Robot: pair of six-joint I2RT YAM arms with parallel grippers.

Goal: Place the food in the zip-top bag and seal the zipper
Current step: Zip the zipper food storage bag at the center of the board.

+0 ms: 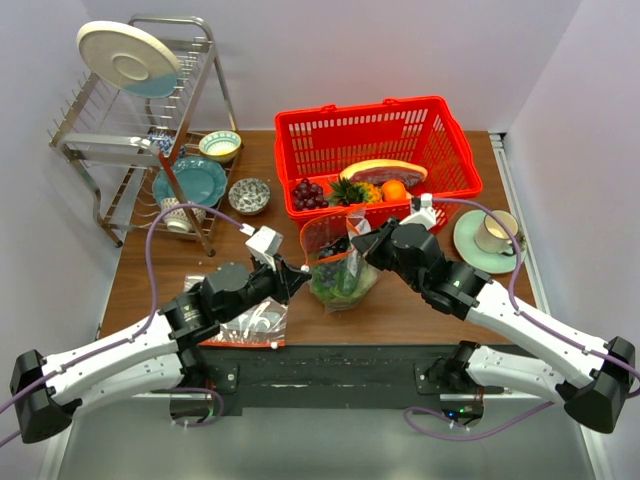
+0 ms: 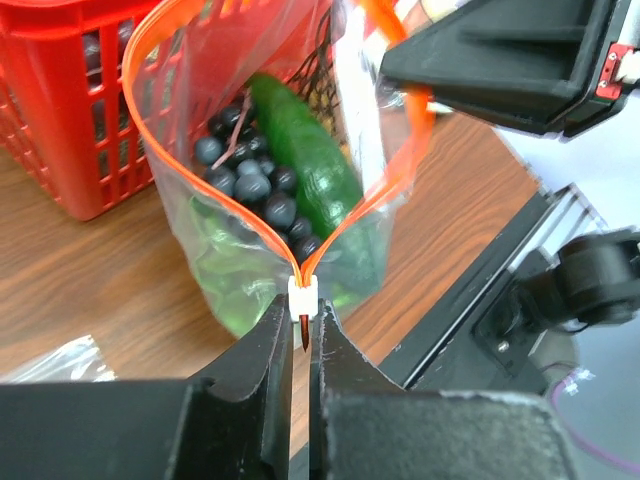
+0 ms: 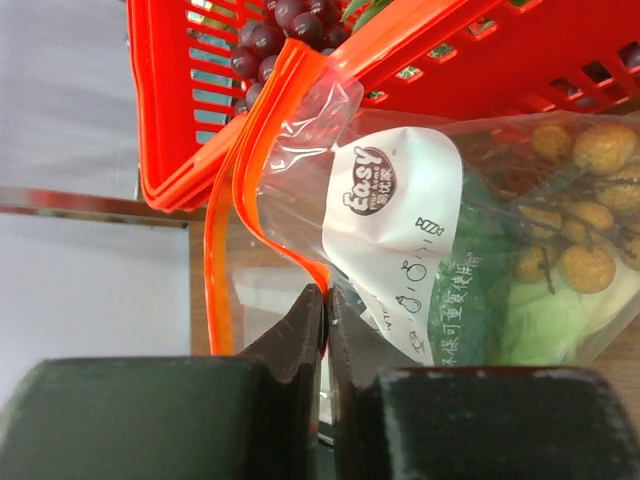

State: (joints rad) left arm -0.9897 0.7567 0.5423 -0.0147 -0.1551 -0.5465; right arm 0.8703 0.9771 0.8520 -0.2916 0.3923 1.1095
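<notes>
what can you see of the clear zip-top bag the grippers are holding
The clear crinkly plastic zip-top bag is held upright, its red-orange zipper strip gaping open. The left gripper pinches the strip beside its white tab; the right gripper pinches one side partway along. Inside lie a dark green cucumber, small brown round fruits and pale-green cabbage.

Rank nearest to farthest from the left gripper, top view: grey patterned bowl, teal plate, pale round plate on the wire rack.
1. Grey patterned bowl, behind the left gripper.
2. Teal plate, farther left.
3. Pale round plate, far-left corner.
</notes>
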